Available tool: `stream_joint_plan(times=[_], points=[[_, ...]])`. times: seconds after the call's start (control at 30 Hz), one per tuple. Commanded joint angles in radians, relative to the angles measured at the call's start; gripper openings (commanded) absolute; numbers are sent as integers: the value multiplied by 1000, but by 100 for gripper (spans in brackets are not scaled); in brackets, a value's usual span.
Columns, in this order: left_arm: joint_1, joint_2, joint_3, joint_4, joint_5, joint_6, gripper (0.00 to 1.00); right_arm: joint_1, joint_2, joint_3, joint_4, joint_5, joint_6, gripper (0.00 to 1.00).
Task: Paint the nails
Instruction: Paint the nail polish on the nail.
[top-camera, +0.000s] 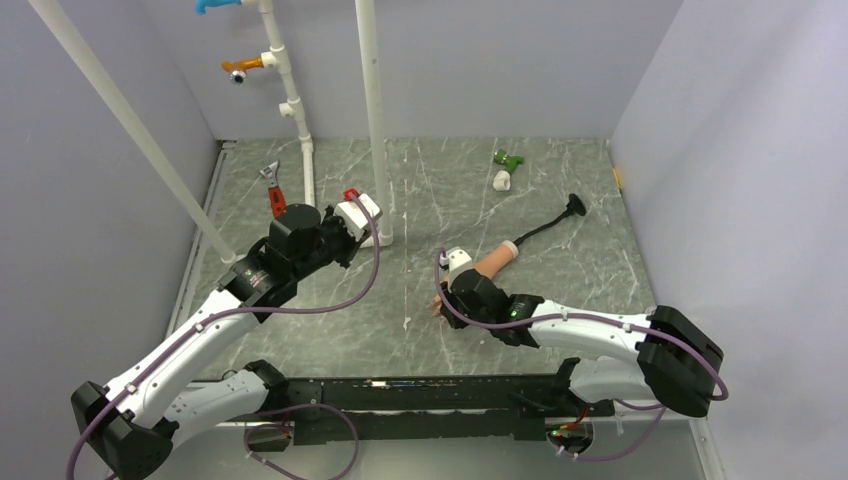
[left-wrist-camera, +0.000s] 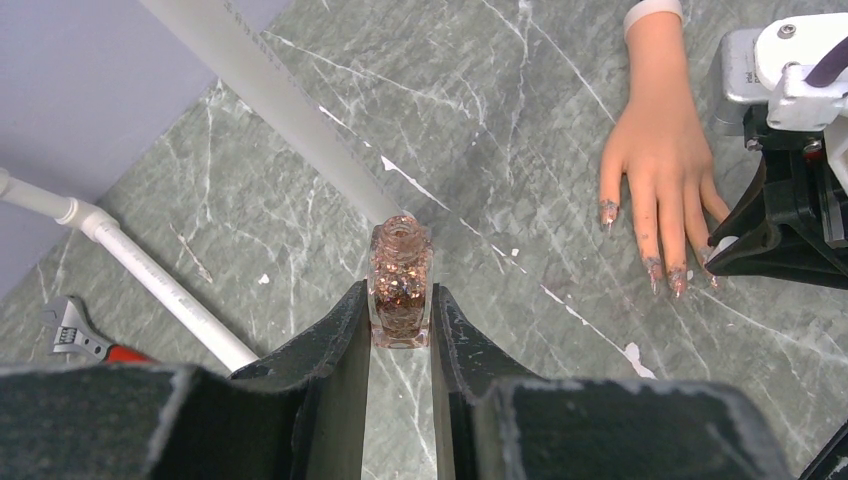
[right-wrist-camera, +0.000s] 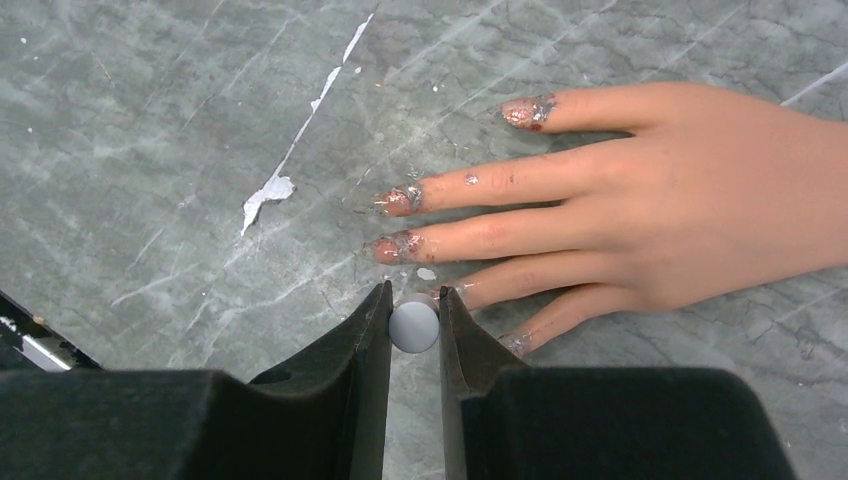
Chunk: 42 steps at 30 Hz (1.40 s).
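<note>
The left tool (left-wrist-camera: 400, 335) is clamping a small clear bottle (left-wrist-camera: 400, 285) between its fingers, upright, with its neck uncapped; the bottle is showing coppery-pink glitter polish filling it nearly to the neck. A white pipe (left-wrist-camera: 270, 95) is standing upright on the counter (left-wrist-camera: 480, 130) just behind it. Well apart to the right, the mannequin hand (right-wrist-camera: 700, 210) is lying palm down on the counter with its fingers spread, and the nails (right-wrist-camera: 397, 201) are showing smeared glitter polish. The right tool (right-wrist-camera: 413, 310) is pinching a small round grey-white cap (right-wrist-camera: 414, 326), seen end-on, and is sitting just beside the tip of the fourth finger.
</note>
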Motion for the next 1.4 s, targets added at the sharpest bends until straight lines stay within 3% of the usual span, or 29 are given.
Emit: stream_joint_plan(times=[0.0,0.47,1.37], points=[[-6,-7,35,29,-11,18,0,2,-14,42,46,20,-14,0],[-6,-17,35,29,-14,19,0,2,-79,52,2,47,-14,0],[-6,-13,36,25,-12,21,0,2,-41,-16,46,22,17,0]])
